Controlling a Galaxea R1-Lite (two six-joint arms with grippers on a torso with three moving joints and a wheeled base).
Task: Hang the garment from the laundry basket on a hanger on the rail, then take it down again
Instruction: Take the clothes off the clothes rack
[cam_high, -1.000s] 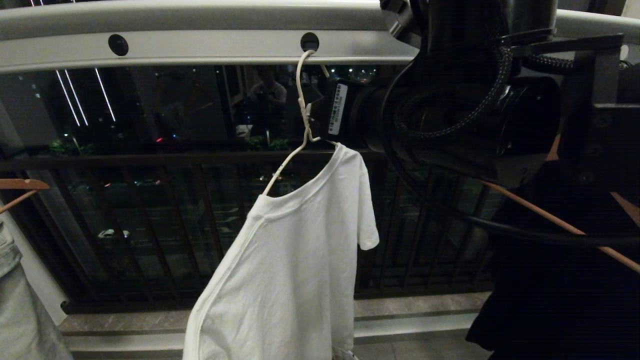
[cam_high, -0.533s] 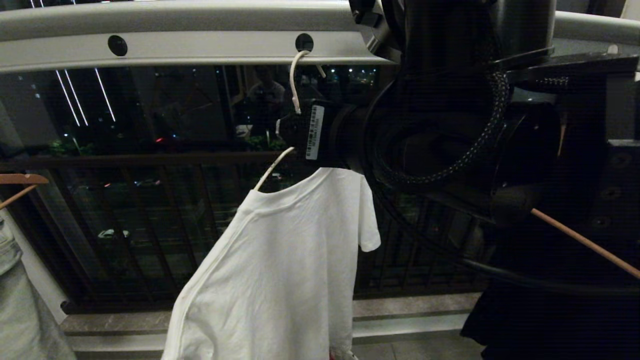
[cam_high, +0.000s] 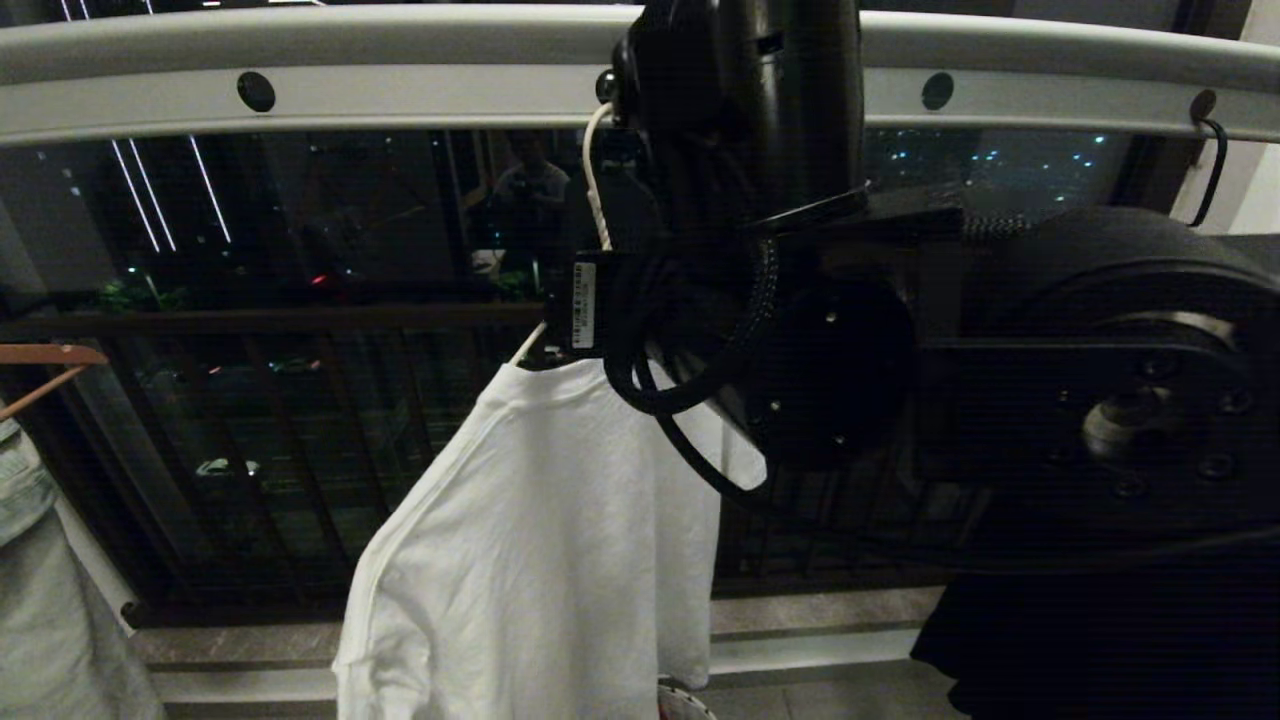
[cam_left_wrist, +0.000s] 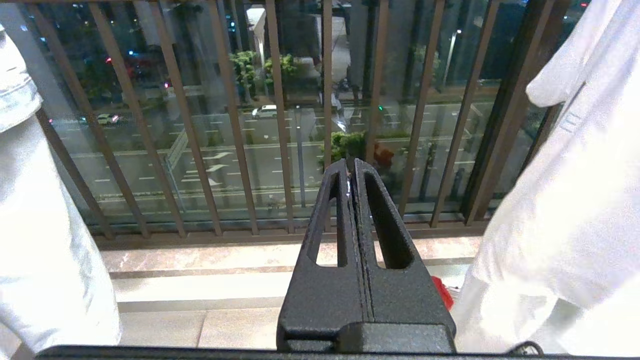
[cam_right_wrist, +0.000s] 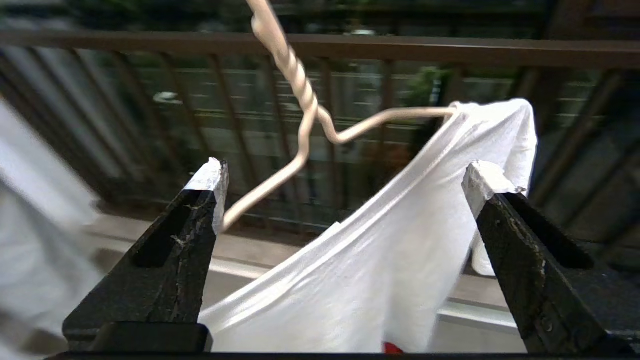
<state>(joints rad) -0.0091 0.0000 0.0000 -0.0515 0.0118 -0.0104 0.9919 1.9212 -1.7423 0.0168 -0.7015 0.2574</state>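
Shirt hanging on the thin wire hanger, hook caught in 1 of the round holes under the rail. Draped lopsided: 1 shoulder up at the wire, the rest sagging down toward the floor.

Right gripper up by the rail, spread wide and holding nothing, twisted neck of the hanger just ahead between the 2 fingertips, not touching either. Left gripper low and parked, pressed closed on nothing, pointing at the balcony bars.

Hanging half looks done, going by how things lie; take-down probably next. To do it well:
- Center the twisted neck between the pads before closing, above the bend where the wire splits into 2 arms.
- Close on wire only, not on the collar cloth.
- Lift first so the hook clears the lip of the hole, then draw back toward the robot; no sideways pull while hooked.
- Move slowly, since a swinging lopsided shirt may slide off the low arm.

Room: open air to the left of the shirt as far as the brown wooden hanger and the pale garment. Tight on the right, with a black garment hanging close. Balcony bars right behind, so stay on the near side. Rail directly overhead, leaving little lift before contact.
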